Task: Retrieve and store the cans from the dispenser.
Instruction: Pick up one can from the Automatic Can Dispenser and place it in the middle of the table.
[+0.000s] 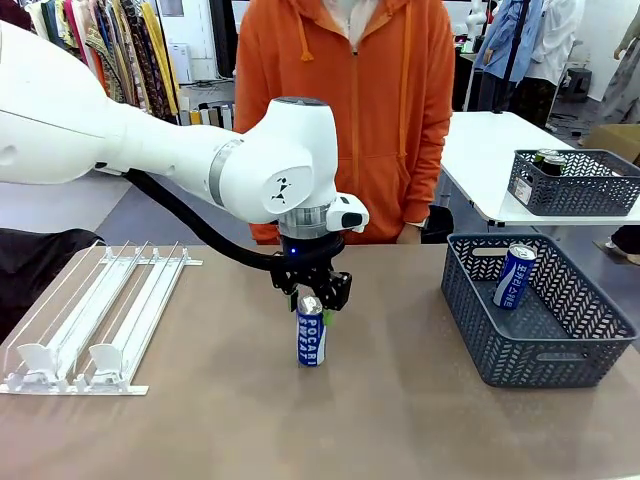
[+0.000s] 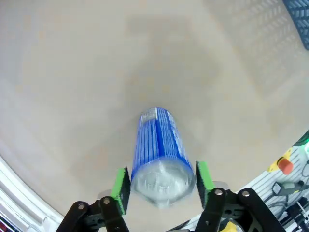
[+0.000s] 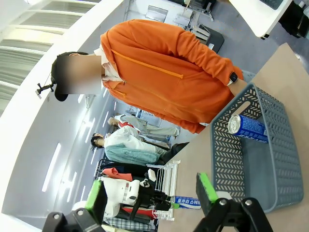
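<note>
— One blue can (image 1: pixel 311 343) stands upright at frame centre, the left gripper (image 1: pixel 312 291) straddling its top, pads slightly off it.
— Letting go?
— Can't tell. Right gripper (image 3: pixel 151 194) gapes empty. Another can (image 1: pixel 515 275) leans in the basket (image 1: pixel 540 350), right; dispenser (image 1: pixel 95 320) left looks bare.

Upright blue can (image 1: pixel 311 342) apparently reads "POCARI SWEAT".

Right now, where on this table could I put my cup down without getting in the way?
Bare tabletop lies between the standing blue can and the grey basket, and along the near edge. Another patch sits between the dispenser and that can. The middle is crowded: the left gripper straddles the can's top.
</note>
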Robot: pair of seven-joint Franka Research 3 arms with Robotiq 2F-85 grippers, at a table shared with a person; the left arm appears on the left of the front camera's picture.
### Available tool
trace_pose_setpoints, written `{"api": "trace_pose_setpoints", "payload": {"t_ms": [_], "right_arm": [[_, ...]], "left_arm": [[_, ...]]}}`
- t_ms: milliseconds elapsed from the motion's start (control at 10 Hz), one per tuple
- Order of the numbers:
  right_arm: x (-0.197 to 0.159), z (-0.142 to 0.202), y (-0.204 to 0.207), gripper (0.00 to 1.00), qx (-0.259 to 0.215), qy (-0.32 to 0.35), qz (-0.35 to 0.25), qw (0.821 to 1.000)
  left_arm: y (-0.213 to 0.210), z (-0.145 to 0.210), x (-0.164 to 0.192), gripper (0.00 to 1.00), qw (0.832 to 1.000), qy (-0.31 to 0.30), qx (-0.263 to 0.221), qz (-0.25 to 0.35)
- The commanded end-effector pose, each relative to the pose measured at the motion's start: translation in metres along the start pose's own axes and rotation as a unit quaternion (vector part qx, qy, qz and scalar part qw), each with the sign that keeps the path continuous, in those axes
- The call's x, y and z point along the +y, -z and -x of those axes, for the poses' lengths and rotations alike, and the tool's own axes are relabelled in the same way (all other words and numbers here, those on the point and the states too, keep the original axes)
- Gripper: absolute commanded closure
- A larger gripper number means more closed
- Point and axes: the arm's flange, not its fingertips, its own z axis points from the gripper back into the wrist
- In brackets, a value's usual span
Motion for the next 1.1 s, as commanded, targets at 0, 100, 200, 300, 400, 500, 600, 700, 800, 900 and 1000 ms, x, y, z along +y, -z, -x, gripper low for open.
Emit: {"api": "trace_pose_setpoints", "payload": {"t_ms": [0, 100, 200, 300, 400, 500, 600, 700, 800, 900, 1000], "right_arm": [[0.001, -0.002, 0.003, 0.00, -0.010, -0.006, -0.014, 1.000], [0.001, -0.002, 0.003, 0.00, -0.010, -0.006, -0.014, 1.000], [0.001, -0.002, 0.003, 0.00, -0.010, -0.006, -0.014, 1.000], [0.001, -0.002, 0.003, 0.00, -0.010, -0.006, -0.014, 1.000], [0.001, -0.002, 0.003, 0.00, -0.010, -0.006, -0.014, 1.000], [0.001, -0.002, 0.003, 0.00, -0.010, -0.006, -0.014, 1.000], [0.001, -0.002, 0.003, 0.00, -0.010, -0.006, -0.014, 1.000], [0.001, -0.002, 0.003, 0.00, -0.010, -0.006, -0.014, 1.000], [0.001, -0.002, 0.003, 0.00, -0.010, -0.006, -0.014, 1.000], [0.001, -0.002, 0.003, 0.00, -0.010, -0.006, -0.014, 1.000], [0.001, -0.002, 0.003, 0.00, -0.010, -0.006, -0.014, 1.000]], "left_arm": [[-0.007, 0.000, 0.002, 0.00, 1.000, -0.015, -0.008, -0.010], [-0.009, 0.001, 0.004, 0.00, 1.000, -0.017, -0.009, -0.005], [-0.017, 0.003, 0.007, 0.00, 1.000, -0.021, -0.020, -0.002], [-0.032, 0.007, 0.012, 0.00, 0.999, -0.028, -0.035, 0.008], [-0.054, 0.015, 0.018, 0.00, 0.998, -0.032, -0.054, 0.019], [-0.087, 0.030, 0.026, 0.00, 0.996, -0.027, -0.071, 0.046], [-0.118, 0.045, 0.039, 0.00, 0.994, -0.016, -0.080, 0.078], [-0.143, 0.063, 0.062, 0.00, 0.989, -0.028, -0.098, 0.103], [-0.163, 0.083, 0.098, 0.00, 0.981, -0.057, -0.112, 0.147], [-0.181, 0.115, 0.151, 0.00, 0.964, -0.104, -0.129, 0.208], [-0.192, 0.153, 0.197, 0.00, 0.941, -0.146, -0.162, 0.260]]}}
